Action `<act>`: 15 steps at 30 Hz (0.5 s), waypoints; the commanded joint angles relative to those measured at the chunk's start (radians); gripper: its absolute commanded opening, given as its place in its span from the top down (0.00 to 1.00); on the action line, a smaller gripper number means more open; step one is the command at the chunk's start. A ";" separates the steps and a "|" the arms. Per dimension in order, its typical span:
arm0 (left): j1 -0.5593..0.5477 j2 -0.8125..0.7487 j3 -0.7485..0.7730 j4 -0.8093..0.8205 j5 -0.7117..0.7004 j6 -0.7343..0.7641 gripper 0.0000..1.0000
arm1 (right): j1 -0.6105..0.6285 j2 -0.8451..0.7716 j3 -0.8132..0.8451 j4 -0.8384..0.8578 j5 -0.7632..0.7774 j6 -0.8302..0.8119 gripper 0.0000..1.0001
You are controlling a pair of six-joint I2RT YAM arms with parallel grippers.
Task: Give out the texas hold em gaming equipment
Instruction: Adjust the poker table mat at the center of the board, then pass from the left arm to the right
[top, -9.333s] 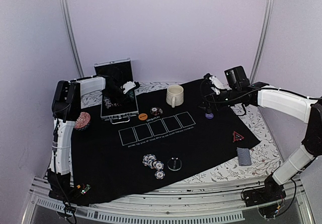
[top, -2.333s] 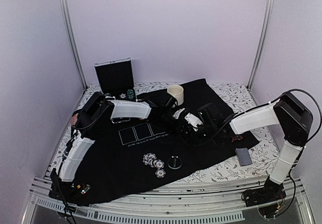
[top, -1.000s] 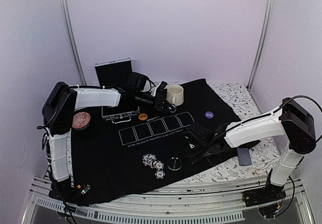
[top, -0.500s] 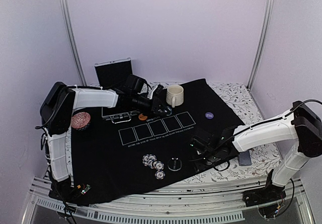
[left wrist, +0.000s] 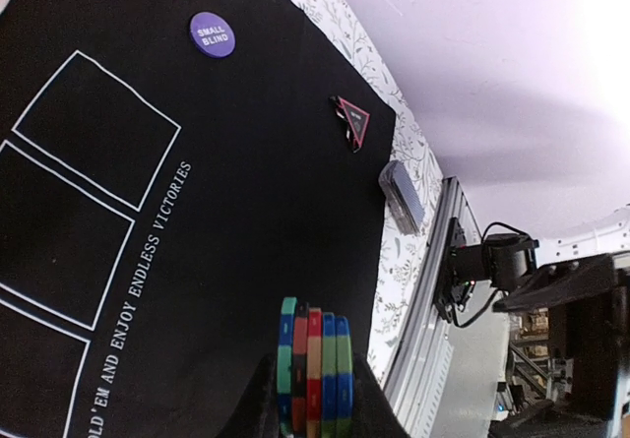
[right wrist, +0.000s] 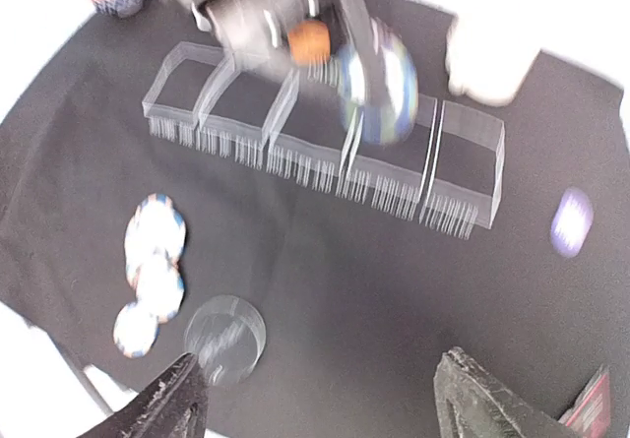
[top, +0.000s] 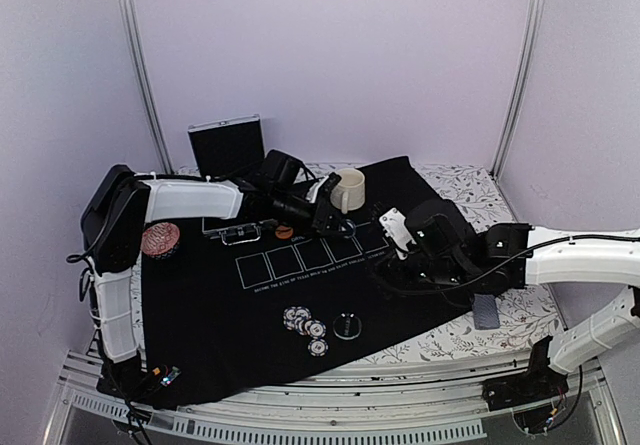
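Over the black mat (top: 230, 315), the left tool (left wrist: 315, 394) is clenched on an edge-on stack of poker chips (left wrist: 313, 354) toward 12 o'clock, the right tool (right wrist: 325, 404) hangs released and empty toward 2 o'clock, and loose chips (top: 306, 327) lie at 6 o'clock.

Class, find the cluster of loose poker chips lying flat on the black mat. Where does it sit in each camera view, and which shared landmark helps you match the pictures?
Top external: the loose chips lie low, left of centre, below the card boxes.
Left wrist: not in it.
Right wrist: lower left, below the boxes.
Shared landmark: the row of white-outlined card boxes, seen in all three views.
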 commanded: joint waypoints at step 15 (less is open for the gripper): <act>-0.031 -0.158 0.014 0.035 0.029 -0.030 1.00 | -0.200 0.100 -0.071 0.791 -0.153 -0.979 0.21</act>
